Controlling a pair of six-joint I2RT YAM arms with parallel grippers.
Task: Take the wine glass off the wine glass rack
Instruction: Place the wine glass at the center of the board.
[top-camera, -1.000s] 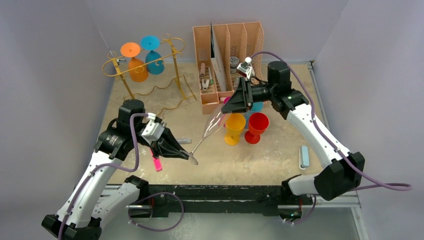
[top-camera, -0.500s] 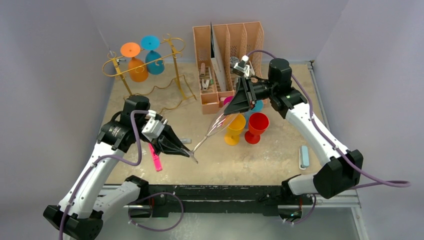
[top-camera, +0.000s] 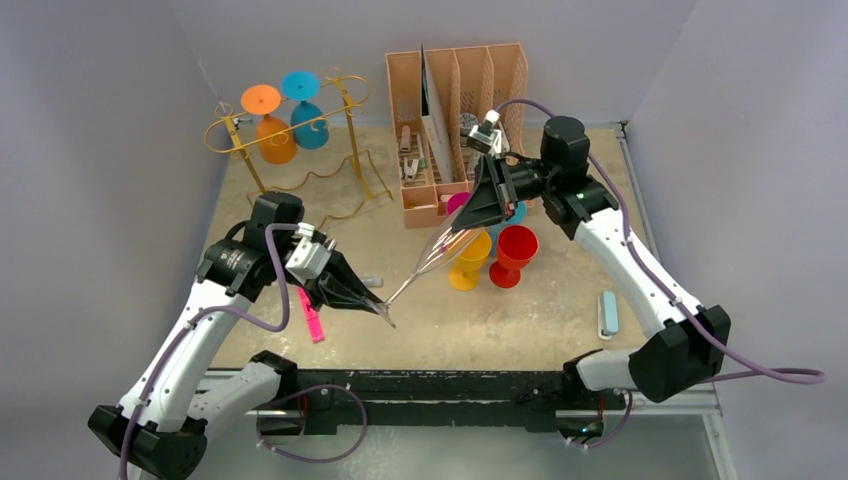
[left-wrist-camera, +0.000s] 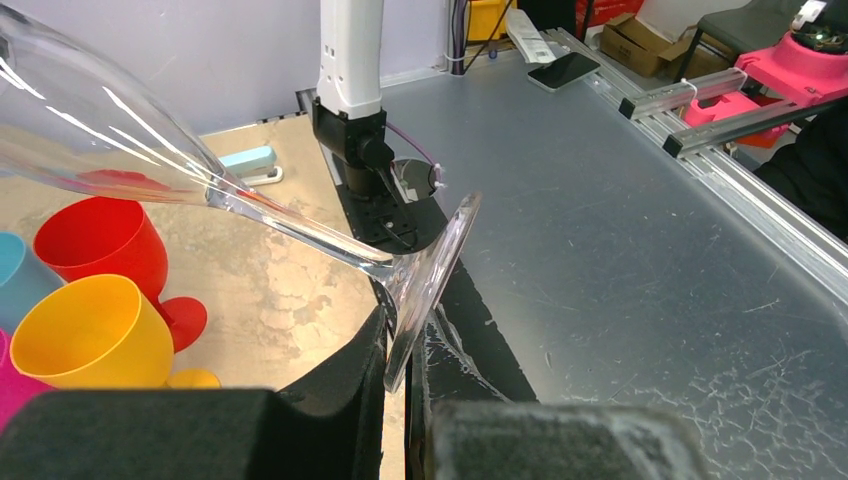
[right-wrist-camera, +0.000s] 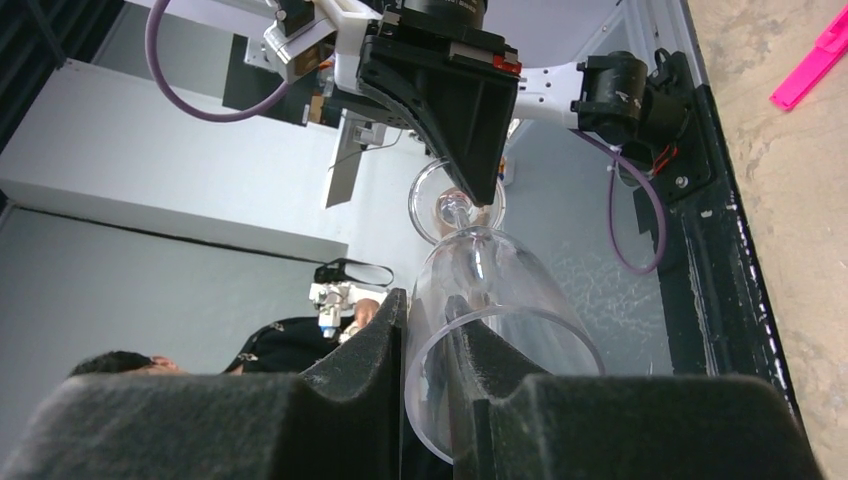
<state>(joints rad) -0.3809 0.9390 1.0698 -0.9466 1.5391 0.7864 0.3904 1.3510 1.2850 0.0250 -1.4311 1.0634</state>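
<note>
While the clear wine glass (top-camera: 432, 256) hangs tilted in the air between my two arms, my left hand (top-camera: 385, 315) is clamped on the edge of its round foot, the disc standing on edge between my fingertips in the left wrist view. The stem slopes up and away from there to the bowl, whose open mouth faces my right hand (top-camera: 462, 225). My right fingers (right-wrist-camera: 375, 340) straddle the wall of the bowl at its rim, one outside and one inside, with only a narrow gap between them; I cannot tell whether they press on the glass or merely stand beside it.

The glass is off the gold wine glass rack (top-camera: 357, 130), which stands well apart at the far left corner of the bench (top-camera: 540, 310). An orange glass (top-camera: 277, 140) and a blue glass (top-camera: 310, 125) hang upside down from its top rails. Below the clear bowl, a yellow cup (top-camera: 468, 255) and a red cup (top-camera: 515, 250) stand upright side by side on the bench.
</note>
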